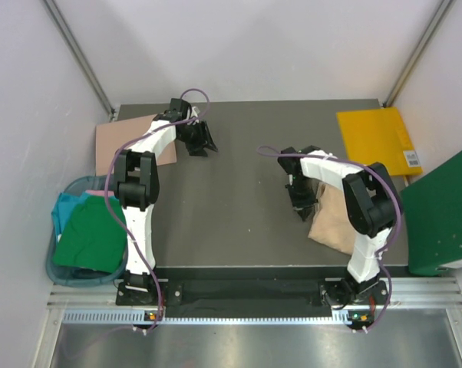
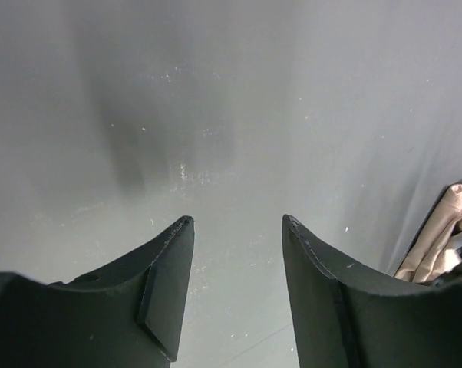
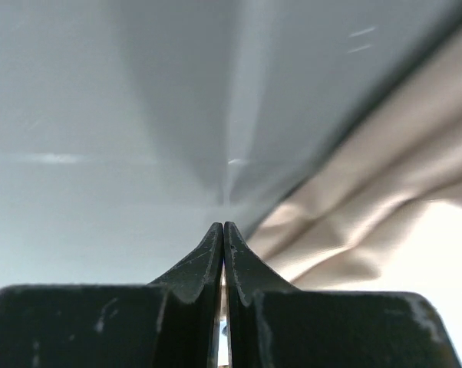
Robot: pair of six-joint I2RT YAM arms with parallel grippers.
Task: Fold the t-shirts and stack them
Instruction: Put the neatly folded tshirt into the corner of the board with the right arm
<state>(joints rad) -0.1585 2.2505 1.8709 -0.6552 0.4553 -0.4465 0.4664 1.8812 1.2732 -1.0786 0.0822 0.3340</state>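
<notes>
A light beige t-shirt (image 1: 336, 222) lies on the dark table (image 1: 239, 222) at the front right. My right gripper (image 1: 301, 205) sits at its left edge. In the right wrist view the jaws (image 3: 223, 225) are pressed together, a thin pale strip shows between them, and beige cloth (image 3: 369, 215) spreads to their right. My left gripper (image 1: 199, 142) is open and empty over bare table at the back left. Its wrist view (image 2: 237, 222) shows only grey table between the fingers and a bit of the beige shirt (image 2: 442, 249) at the lower right.
A pinkish-tan folded cloth (image 1: 127, 142) lies at the table's back left edge. A blue bin (image 1: 58, 264) left of the table holds green (image 1: 89, 238), teal and pink shirts. A yellow flat sheet (image 1: 373, 138) lies at the back right. A green board (image 1: 446, 215) stands at the right.
</notes>
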